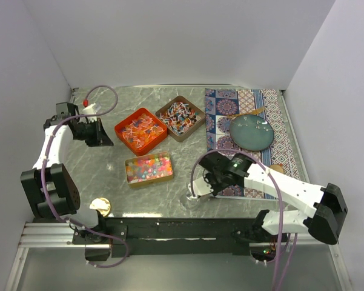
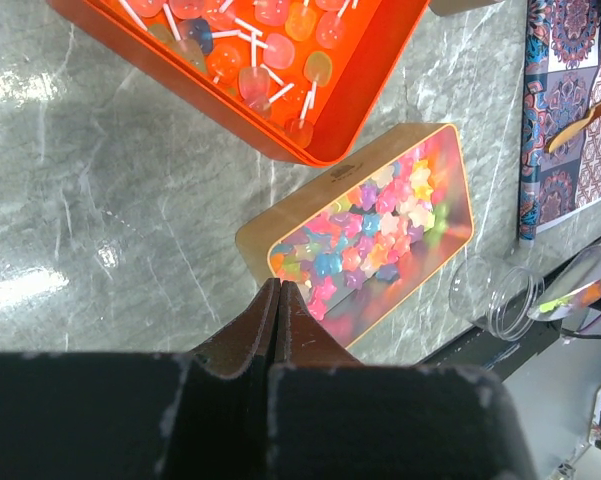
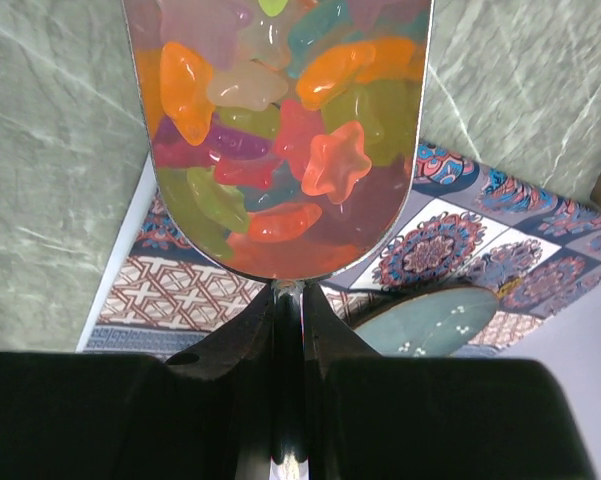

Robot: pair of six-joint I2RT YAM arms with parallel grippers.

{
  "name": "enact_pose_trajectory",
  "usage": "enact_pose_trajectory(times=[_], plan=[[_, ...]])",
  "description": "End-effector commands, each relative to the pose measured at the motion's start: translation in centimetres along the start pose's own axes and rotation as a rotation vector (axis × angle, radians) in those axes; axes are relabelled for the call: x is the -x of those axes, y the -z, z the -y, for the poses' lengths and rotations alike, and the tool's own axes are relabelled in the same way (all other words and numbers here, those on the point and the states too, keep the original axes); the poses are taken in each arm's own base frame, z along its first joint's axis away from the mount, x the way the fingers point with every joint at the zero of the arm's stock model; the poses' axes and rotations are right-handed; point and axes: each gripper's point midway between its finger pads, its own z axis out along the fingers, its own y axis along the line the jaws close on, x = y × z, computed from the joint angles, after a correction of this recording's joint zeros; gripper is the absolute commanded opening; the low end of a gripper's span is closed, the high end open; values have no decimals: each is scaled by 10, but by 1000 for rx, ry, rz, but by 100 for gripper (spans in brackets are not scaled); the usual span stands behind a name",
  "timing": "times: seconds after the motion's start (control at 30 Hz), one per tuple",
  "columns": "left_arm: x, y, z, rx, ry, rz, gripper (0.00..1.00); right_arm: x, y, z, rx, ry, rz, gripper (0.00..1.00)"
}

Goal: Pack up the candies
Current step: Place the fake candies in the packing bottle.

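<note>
One pour is due, by my judgement. The gold tray (image 1: 150,181) lies to the left of the right gripper (image 3: 288,300); the jar (image 2: 495,295) stands near the table's front edge, just beside the scoop (image 3: 280,130). Keep the scoop level until its lip is over the jar mouth, then tip slowly, or the heaped star candies (image 3: 330,160) will scatter. The right arm (image 1: 284,191) reaches in low from the near right, forearm stretched leftward, right gripper clenched on the scoop's handle. The left arm (image 1: 48,151) is folded at far left, left gripper (image 2: 280,295) pinched closed and empty.
</note>
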Motion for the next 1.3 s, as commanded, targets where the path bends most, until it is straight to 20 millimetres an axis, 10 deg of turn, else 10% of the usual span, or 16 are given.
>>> enact_pose_trajectory(times=[0.0,1.0,1.27], plan=[[5,6,10,-28,-29,50,1,-3,9,11,-40,10,-73,0],[-5,0,18,-107,-43,43,1,-8,39,15,19,102,-311,0],[-1,9,50,-255,-84,106,45,-8,53,20,15,84,-316,0]])
